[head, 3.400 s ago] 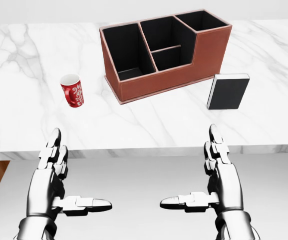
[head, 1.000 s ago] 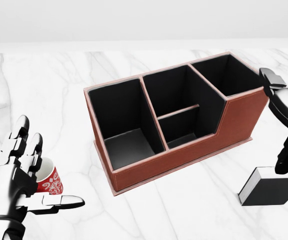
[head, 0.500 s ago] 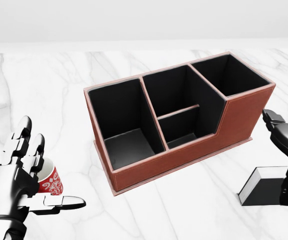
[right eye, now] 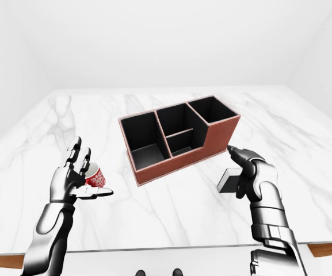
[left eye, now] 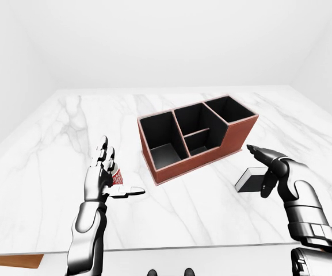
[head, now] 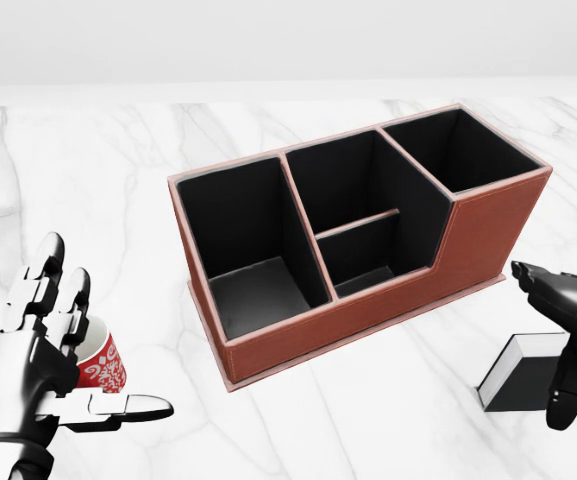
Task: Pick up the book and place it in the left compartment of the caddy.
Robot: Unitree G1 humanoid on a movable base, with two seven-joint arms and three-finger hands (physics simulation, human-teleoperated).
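The black book with white page edges [head: 524, 376] stood upright on the white marble table [head: 98, 180] at the head view's lower right, just beside the brown leather four-compartment caddy [head: 353, 235]. I had my right hand [head: 568, 335] over it, fingers [head: 565, 392] spread, ungrasped. My left hand [head: 43, 365] hung released beside the red patterned paper cup [head: 98, 362].

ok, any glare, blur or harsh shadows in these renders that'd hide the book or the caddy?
Head view: sharp, flat even light, no glare; the caddy interior is near black, and the book is partly covered by the right hand at the frame's edge. Left-eye view: wider, equally sharp; only soft shadows on the marble table.
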